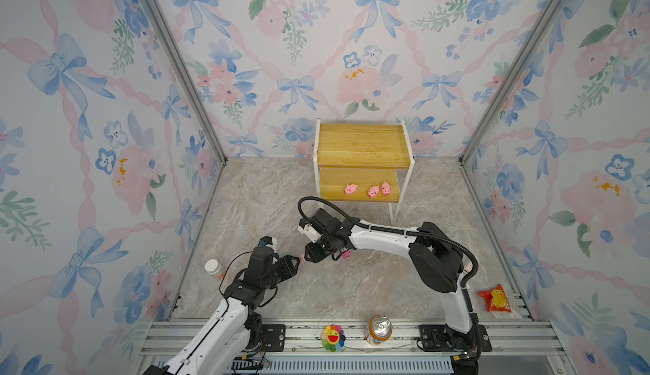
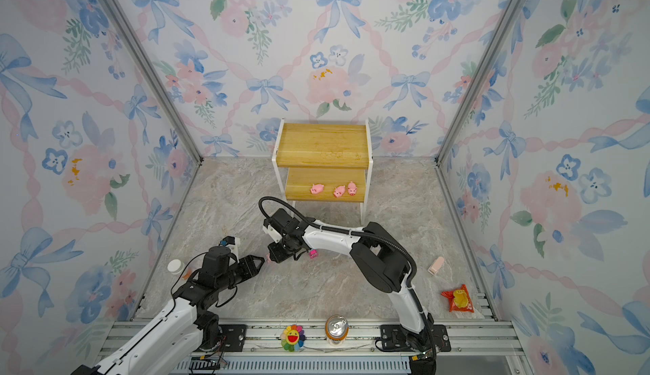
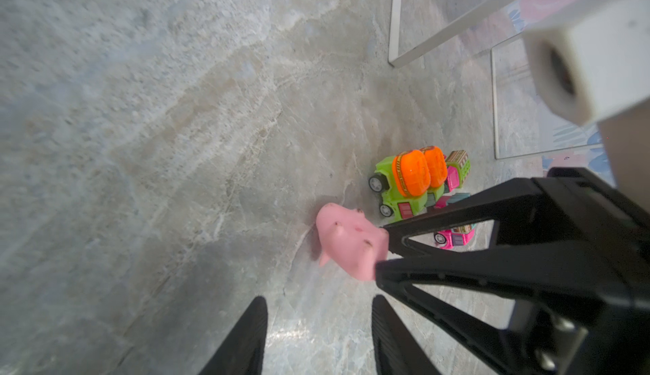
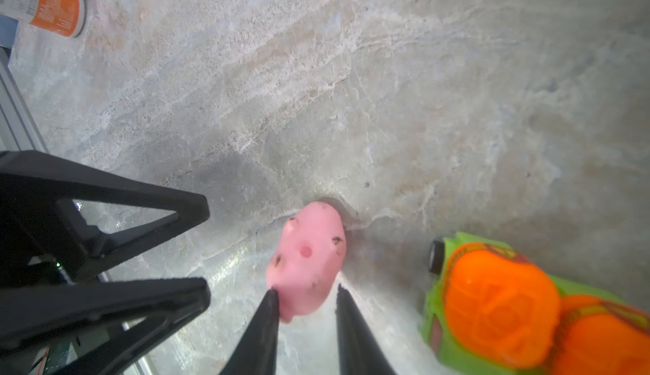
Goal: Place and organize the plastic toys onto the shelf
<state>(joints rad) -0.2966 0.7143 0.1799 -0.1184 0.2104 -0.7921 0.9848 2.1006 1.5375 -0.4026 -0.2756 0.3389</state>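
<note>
- Leftmost, a white-capped bottle [image 1: 214, 267] stands on the marble tabletop [image 1: 351, 285], off to the left gripper's outer side.
- The left gripper [image 3: 320, 299] hangs low over the tabletop with its jaws parted and nothing between them. Its tips point toward the right gripper's tips.
- The loose pig [image 4: 306, 250] lies on the tabletop just ahead of the left gripper's tips, with one end between the right gripper's fingers.
- The right gripper [image 4: 306, 290] straddles that end of the pig. One finger touches it and the other sits just beside it, so I cannot tell whether it is clamped.
- Two green trucks [image 3: 404, 183] with orange tops and two pink trucks [image 3: 453, 239] sit bunched on the tabletop close beside the right gripper, on the side away from the left gripper.
- The shelf [image 1: 362, 144] stands beyond the right gripper, well apart from it. Three pigs [image 1: 373, 191] rest on its lower board.
</note>
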